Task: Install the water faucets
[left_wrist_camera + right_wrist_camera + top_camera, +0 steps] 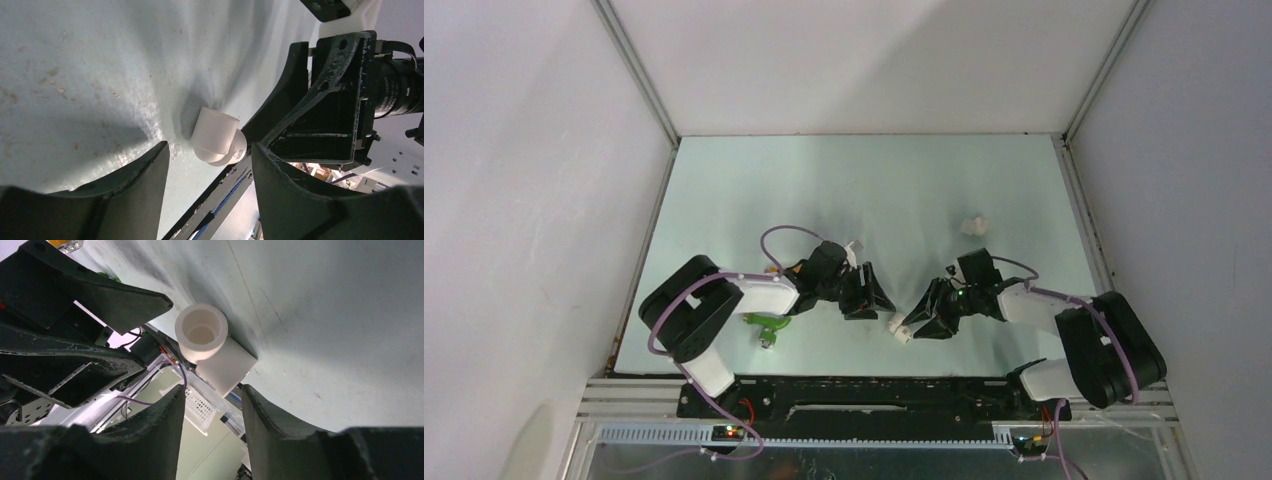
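The green faucet (767,326) lies on the table beside my left arm's elbow; a sliver of green shows in the right wrist view (106,275). An orange bit (771,268) that may be the orange faucet peeks out behind the left arm, mostly hidden. A white elbow fitting (899,329) lies between the two grippers. My left gripper (869,300) is open and empty, with the fitting (216,136) just ahead of its fingertips (160,155). My right gripper (921,322) is open and empty, with the fitting (210,347) just beyond its tips, untouched.
A second white fitting (973,226) lies at the back right of the pale green table (854,190). The black front rail (874,392) runs close in front of the near fitting. White walls enclose the table on three sides.
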Controlling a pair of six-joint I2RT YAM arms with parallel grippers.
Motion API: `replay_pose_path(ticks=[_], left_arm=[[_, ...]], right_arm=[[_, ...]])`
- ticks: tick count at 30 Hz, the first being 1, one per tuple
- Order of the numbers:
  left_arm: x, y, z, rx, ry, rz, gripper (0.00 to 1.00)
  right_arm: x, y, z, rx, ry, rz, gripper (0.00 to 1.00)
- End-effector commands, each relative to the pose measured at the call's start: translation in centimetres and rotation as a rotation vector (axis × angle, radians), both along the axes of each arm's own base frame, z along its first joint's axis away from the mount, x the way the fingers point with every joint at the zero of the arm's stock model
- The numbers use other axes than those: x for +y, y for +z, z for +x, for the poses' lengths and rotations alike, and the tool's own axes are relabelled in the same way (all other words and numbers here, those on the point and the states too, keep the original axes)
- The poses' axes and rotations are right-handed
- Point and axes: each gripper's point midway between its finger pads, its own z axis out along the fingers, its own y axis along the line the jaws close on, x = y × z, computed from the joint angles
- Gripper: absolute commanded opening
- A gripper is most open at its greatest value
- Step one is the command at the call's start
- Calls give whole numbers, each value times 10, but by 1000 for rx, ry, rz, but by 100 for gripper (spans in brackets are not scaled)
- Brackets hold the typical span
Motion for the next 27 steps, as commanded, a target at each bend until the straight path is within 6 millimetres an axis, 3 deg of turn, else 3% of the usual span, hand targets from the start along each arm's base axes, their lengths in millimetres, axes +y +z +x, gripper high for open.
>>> replay_pose_path(ticks=[1, 5, 12, 16, 19, 20, 24, 27], left_arm=[[-19, 15, -1, -15, -42, -77, 63], [-25, 12, -10, 2, -50, -76, 57], [-25, 5, -17, 30, -13, -103, 43], [-25, 8, -16, 37, 26, -144, 42], [-25, 13, -14, 26, 41, -158, 42], [-24, 16, -12, 13, 45, -154, 44], [-9, 25, -4, -72, 71, -53, 56], [9, 40, 5, -167, 102, 37, 69]], right_arm=[[16, 3, 9, -1, -7, 69, 47], [23, 4, 19, -23, -20, 99, 45], [29, 8, 32, -66, -48, 127, 30], [36, 8, 26, -34, -18, 161, 24], [37, 2, 17, -9, 10, 143, 5], [37, 2, 15, -11, 18, 142, 0], [35, 13, 17, -74, 51, 135, 0], [37, 42, 26, -193, 91, 148, 0]])
